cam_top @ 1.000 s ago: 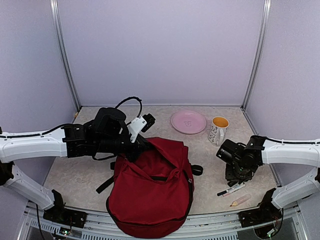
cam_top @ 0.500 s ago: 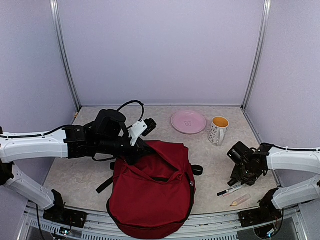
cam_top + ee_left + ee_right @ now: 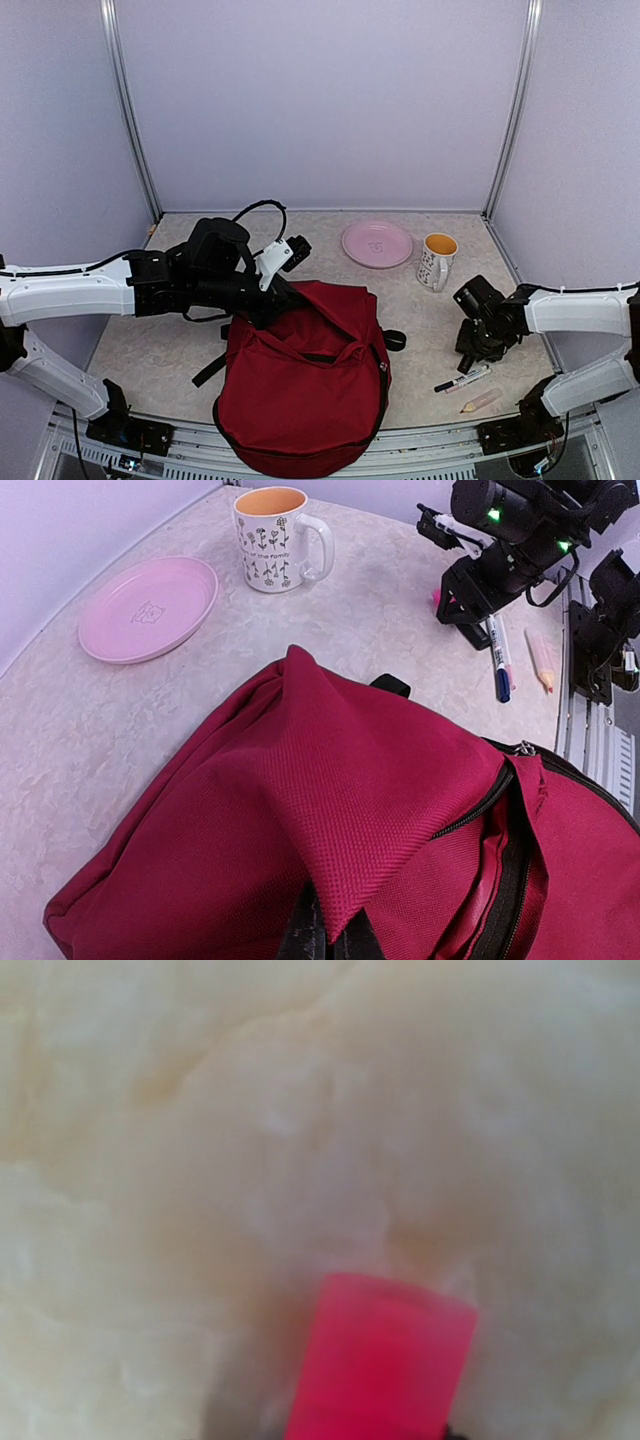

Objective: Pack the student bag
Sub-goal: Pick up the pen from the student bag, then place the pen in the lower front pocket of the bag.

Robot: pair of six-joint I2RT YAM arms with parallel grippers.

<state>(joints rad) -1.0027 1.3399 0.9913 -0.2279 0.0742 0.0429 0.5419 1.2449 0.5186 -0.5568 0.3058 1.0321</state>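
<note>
The student bag (image 3: pixel 300 385) is a large dark red backpack lying at the table's front centre, its black zip open. In the left wrist view the bag (image 3: pixel 300 780) fills the lower frame. My left gripper (image 3: pixel 283 296) is shut on a fold of the bag's upper flap and holds it up; in the left wrist view its tips (image 3: pixel 325 942) pinch the red fabric. My right gripper (image 3: pixel 472 352) points down at the table to the right of the bag, with a pink highlighter (image 3: pixel 385 1360) sticking out from its jaws close to the tabletop. The highlighter also shows in the left wrist view (image 3: pixel 437 600).
A black-and-white marker (image 3: pixel 462 379) and a peach pencil (image 3: pixel 481 401) lie just in front of the right gripper. A pink plate (image 3: pixel 377 244) and a flowered mug (image 3: pixel 437 259) stand at the back right. A black strap (image 3: pixel 393 340) sticks out beside the bag.
My right gripper has dropped lower toward the table beside the marker. My left gripper still holds the bag's flap, almost unmoved.
</note>
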